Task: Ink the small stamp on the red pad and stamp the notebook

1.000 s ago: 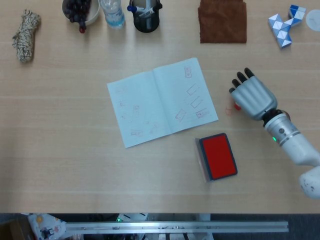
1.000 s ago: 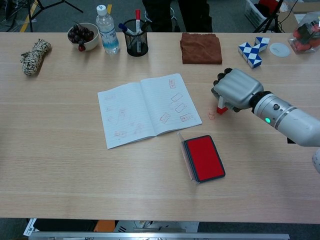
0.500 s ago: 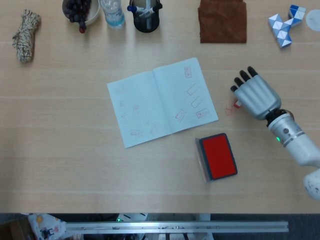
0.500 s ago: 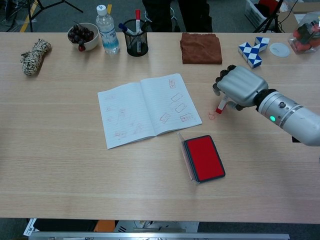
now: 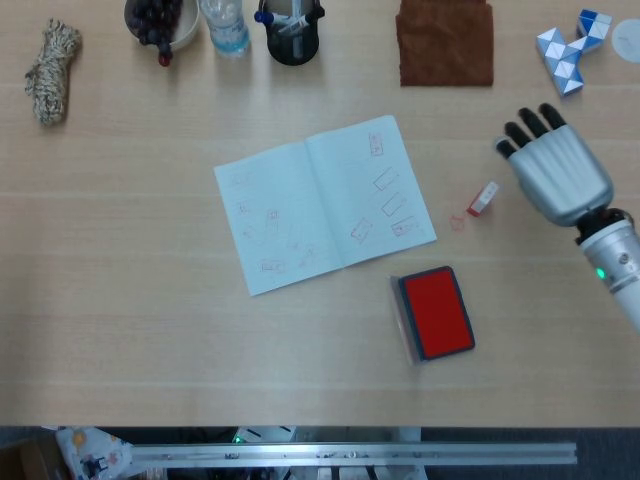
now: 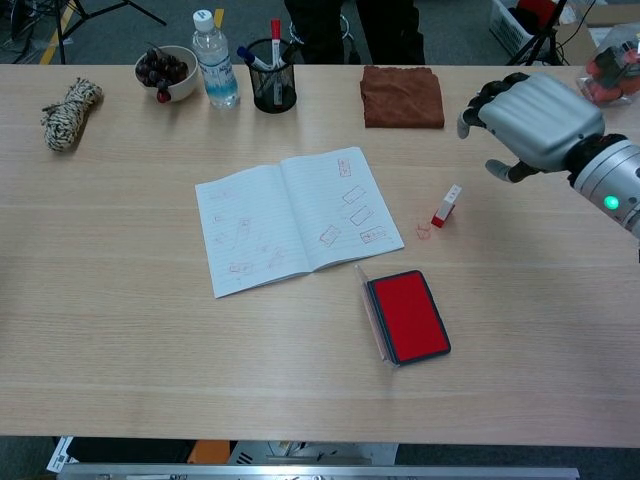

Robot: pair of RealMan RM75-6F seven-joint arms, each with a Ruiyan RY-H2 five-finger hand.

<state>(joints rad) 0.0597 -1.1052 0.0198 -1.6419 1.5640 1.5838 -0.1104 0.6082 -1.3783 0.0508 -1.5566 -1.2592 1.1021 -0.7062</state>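
right hand (image 6: 535, 118) hangs above the desk (image 5: 150, 330), fingers spread and a little curled, holding nothing. left hand not visible in either view. small stamp (image 5: 483, 198) lies on its side alone on the desk, red end toward the notebook, just right of the notebook (image 5: 322, 203) and apart from the hand. a faint red mark (image 5: 458, 222) sits on the desk between stamp and notebook. notebook lies open with many red prints on both pages. red pad (image 5: 436, 311) is open, lid folded to its left, just below the notebook's lower right corner.

step judgement: stamp is set down and free, many prints already on the pages, so this looks like the end of a stamping cycle or a release; cannot tell if more prints are wanted. if another is due, the next move calls for bringing the hand down beside the stamp, pinching its white end, then carrying it down to the pad. the stamp could slide or roll if nudged.

also above the notebook: brown cloth (image 5: 445, 42), pen cup (image 5: 292, 30).
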